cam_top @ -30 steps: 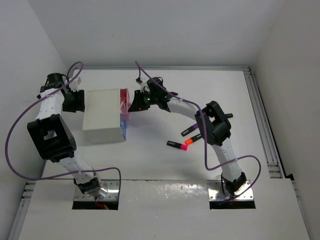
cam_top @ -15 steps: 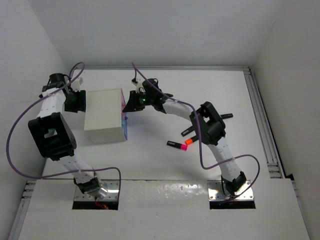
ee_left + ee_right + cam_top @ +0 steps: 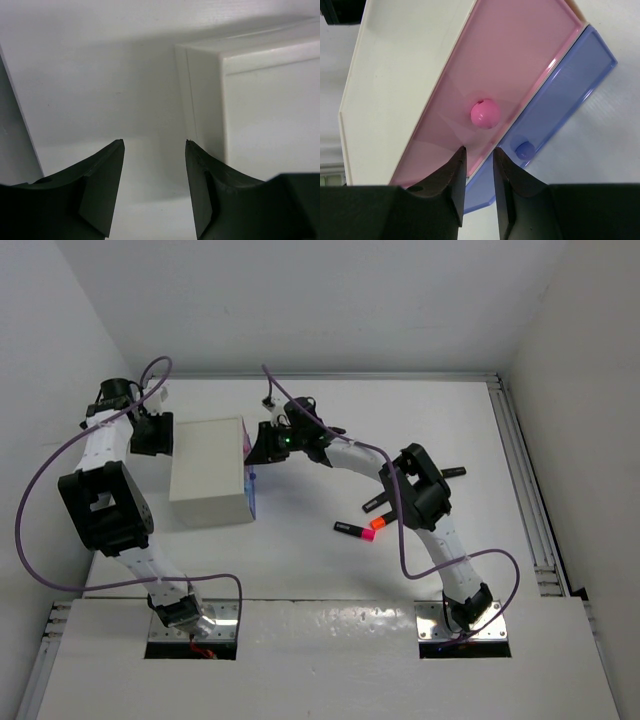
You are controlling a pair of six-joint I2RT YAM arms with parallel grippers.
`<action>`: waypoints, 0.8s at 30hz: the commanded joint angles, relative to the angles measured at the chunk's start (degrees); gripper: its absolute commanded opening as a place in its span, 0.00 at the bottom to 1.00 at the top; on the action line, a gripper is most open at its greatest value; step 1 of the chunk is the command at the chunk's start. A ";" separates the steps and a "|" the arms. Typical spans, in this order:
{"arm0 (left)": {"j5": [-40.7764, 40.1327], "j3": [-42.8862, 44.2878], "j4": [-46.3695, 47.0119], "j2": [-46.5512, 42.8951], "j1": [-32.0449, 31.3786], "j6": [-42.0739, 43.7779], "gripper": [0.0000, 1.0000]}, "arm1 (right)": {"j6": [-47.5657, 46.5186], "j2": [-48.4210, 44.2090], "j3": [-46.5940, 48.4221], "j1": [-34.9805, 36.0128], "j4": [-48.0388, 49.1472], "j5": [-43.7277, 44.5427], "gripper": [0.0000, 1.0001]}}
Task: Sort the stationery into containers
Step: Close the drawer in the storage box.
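The white cabinet (image 3: 208, 472) stands at the left of the table. Its pink drawer (image 3: 247, 445) and light blue drawer (image 3: 250, 492) face right. My right gripper (image 3: 262, 448) is at the pink drawer front (image 3: 510, 60), its tips (image 3: 479, 150) a narrow gap apart just below the pink knob (image 3: 485, 113), holding nothing. The blue drawer (image 3: 570, 95) with its blue knob (image 3: 524, 149) sticks out a little further. My left gripper (image 3: 155, 435) is open and empty against the cabinet's far side (image 3: 260, 100). Pink-capped (image 3: 353, 530), orange-capped (image 3: 380, 522) and purple-capped (image 3: 375, 502) highlighters lie on the table right of the cabinet.
A thin black pen-like piece (image 3: 452, 471) lies beside the right arm's elbow. Side walls stand close on the left and right, and a metal rail (image 3: 525, 490) runs along the table's right edge.
My right gripper has moved left toward the cabinet and the pink drawer now sticks out less. My left gripper has shifted slightly at the cabinet's far side.
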 commanded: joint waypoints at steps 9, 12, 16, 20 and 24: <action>5.73 5.80 4.66 2.73 -1.38 -1.57 0.59 | -4.54 -8.39 -5.73 -1.48 -0.87 -1.56 0.27; 3.62 5.54 6.68 0.54 -0.32 -2.36 0.60 | -5.33 -10.67 -7.40 -2.71 -1.84 -1.82 0.26; 1.25 4.40 12.73 -7.01 2.22 -3.68 0.59 | -3.93 -14.71 -11.27 -4.47 -2.19 -2.61 0.24; 5.08 4.91 19.53 -17.73 2.23 -0.35 0.63 | -0.25 -19.55 -15.57 -3.86 -0.54 -6.12 0.23; 18.61 8.88 6.83 -18.90 -1.19 7.38 0.61 | 13.07 -21.67 -24.43 -2.63 11.11 -11.22 0.23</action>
